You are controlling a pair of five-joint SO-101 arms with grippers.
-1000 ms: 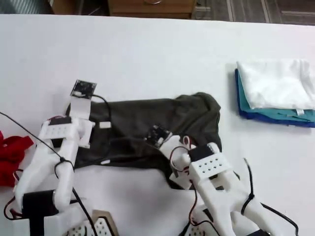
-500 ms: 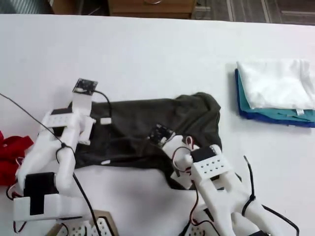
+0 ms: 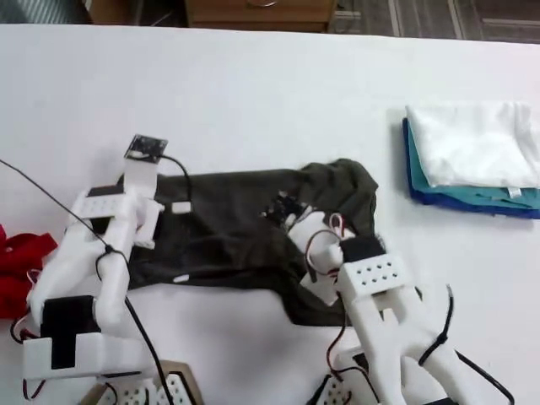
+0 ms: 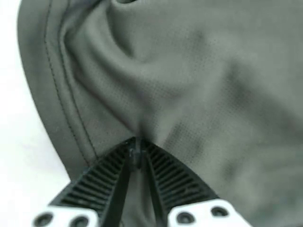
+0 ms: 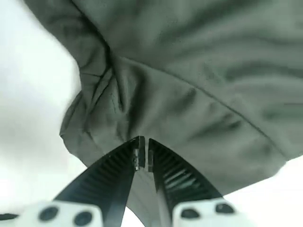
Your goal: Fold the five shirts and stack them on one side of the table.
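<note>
1. Laundry waiting its turn: a red garment [image 3: 18, 263] lies bunched at the left edge of the table [image 3: 270, 93], probably a shirt not yet folded.
2. The left gripper [image 4: 137, 150] sits at the left end of the dark shirt [image 3: 236, 224]. Its jaws are pinched together on a pleat of cloth just inside the stitched hem. I judge that this hold is meant to lift that end and carry it over.
3. The dark shirt lies lengthwise across the middle of the table, nearer the front edge, and is rumpled at its right end.
4. The right gripper [image 5: 142, 153] is nearly closed over the same cloth near a bunched edge, but holds none of it. Holding at two places would let the fabric travel evenly.
5. The stack [image 3: 472, 156] lies by the right edge, white on top of teal and blue, well apart from the dark shirt. That looks like the side chosen for finished shirts.
</note>
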